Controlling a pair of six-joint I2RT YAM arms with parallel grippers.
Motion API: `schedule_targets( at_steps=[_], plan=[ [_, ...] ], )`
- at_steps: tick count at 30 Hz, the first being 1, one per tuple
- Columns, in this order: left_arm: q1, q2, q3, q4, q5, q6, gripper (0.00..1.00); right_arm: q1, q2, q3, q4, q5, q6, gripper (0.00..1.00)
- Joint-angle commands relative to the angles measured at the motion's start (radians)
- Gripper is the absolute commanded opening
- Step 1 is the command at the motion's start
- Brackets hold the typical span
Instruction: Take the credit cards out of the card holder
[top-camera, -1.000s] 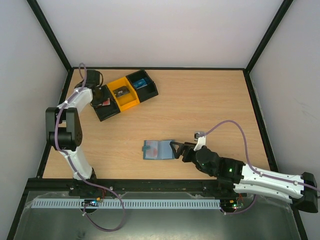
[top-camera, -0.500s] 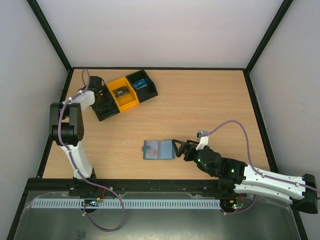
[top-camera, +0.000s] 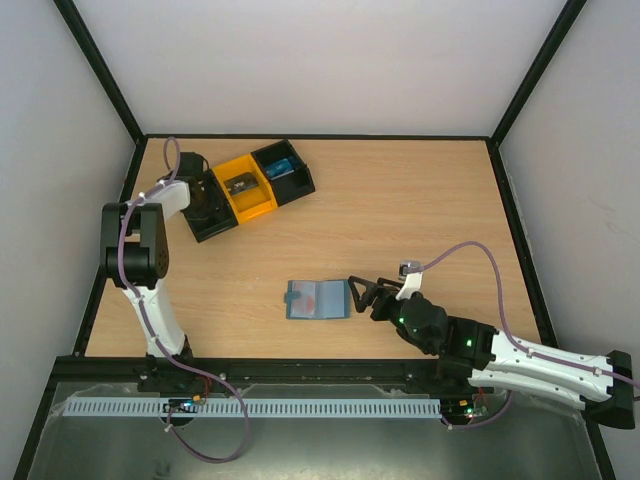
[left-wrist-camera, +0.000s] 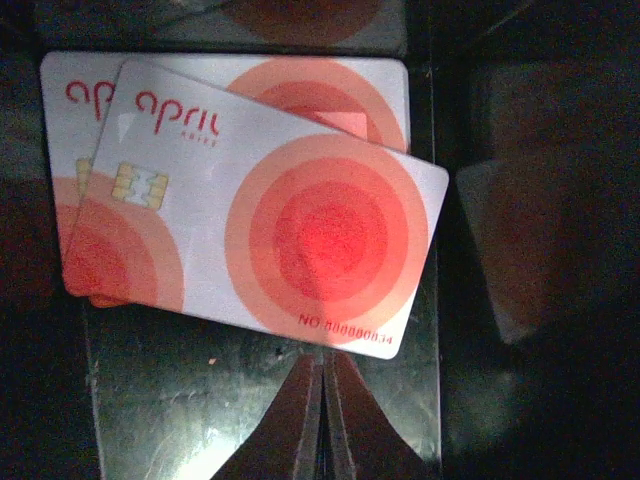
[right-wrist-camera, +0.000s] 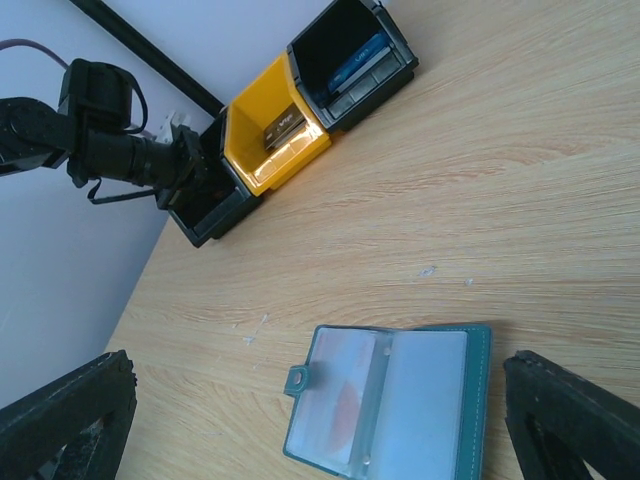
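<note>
The card holder (top-camera: 317, 299) lies open and flat in the middle of the table (top-camera: 420, 200), with a reddish card (right-wrist-camera: 345, 408) showing through its left pocket. The right gripper (top-camera: 354, 296) hovers just beside its right edge, claw spread wide. In the tray (top-camera: 258, 208), two credit cards (left-wrist-camera: 250, 210) lie overlapped below the left gripper (left-wrist-camera: 320, 415), whose tips are pressed together and empty. I'd pin the holder flat first, so the card slides out cleanly.

The card holder (top-camera: 317, 299) lies open flat (blue-grey, pockets up); two white-and-red credit cards (left-wrist-camera: 255, 205) overlap, the upper tilted
</note>
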Motion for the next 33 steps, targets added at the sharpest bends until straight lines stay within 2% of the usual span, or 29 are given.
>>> schedule_targets(
  at_steps=[1, 20, 24, 28, 33],
  plan=[
    [0.006, 0.052, 0.027, -0.013, -0.027, 0.012, 0.05, -0.004, -0.008, -0.016, -0.019, 0.041, -0.003, 0.98],
    [-0.027, 0.075, 0.063, -0.003, -0.072, -0.003, 0.06, -0.004, -0.046, -0.032, -0.039, 0.071, -0.014, 0.98],
    [-0.039, 0.018, 0.051, 0.003, -0.074, -0.011, 0.09, -0.004, -0.046, -0.035, -0.047, 0.073, -0.013, 0.99],
    [-0.05, -0.089, 0.023, 0.03, -0.065, -0.011, 0.2, -0.004, -0.076, -0.033, -0.058, 0.075, -0.015, 0.99],
    [-0.073, -0.221, -0.022, 0.033, -0.06, -0.014, 0.23, -0.004, -0.104, -0.026, -0.087, 0.077, -0.016, 0.99]
  ],
)
